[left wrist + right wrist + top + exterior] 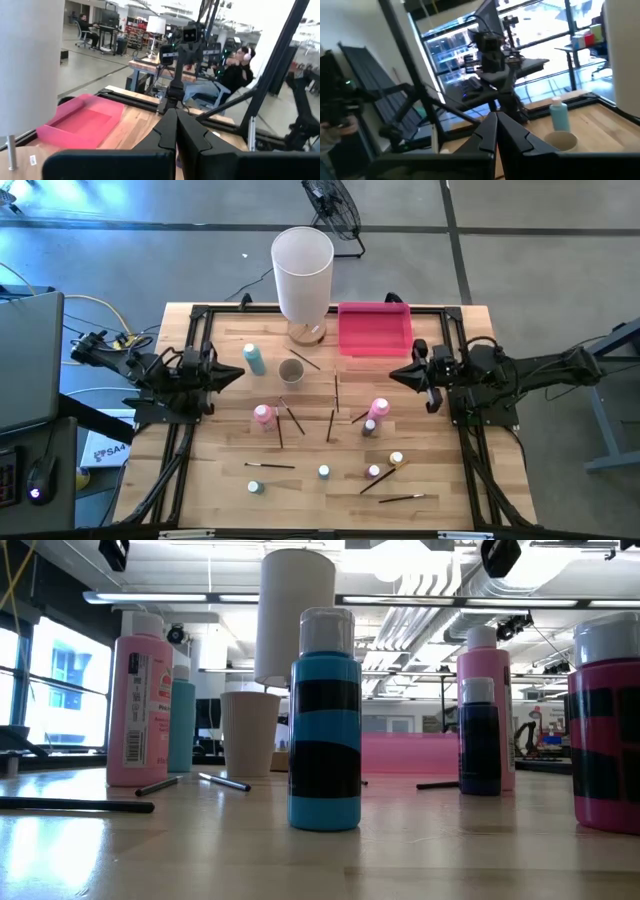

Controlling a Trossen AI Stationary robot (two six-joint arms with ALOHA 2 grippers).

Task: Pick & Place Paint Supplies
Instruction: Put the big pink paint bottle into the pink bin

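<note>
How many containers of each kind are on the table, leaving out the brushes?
Tall paint bottles: 3
Small paint bottles: 5
Beige cup: 1
Pink tray: 1
White cylinder: 1
Total: 11

The left pincer (176, 125) points across the wooden table (135, 131), its two dark fingers pressed together, empty. A pink tray (82, 122) lies beside a tall white cylinder (27, 65); the opposite arm (180, 65) faces it, and a person (235, 75) sits beyond.
</note>
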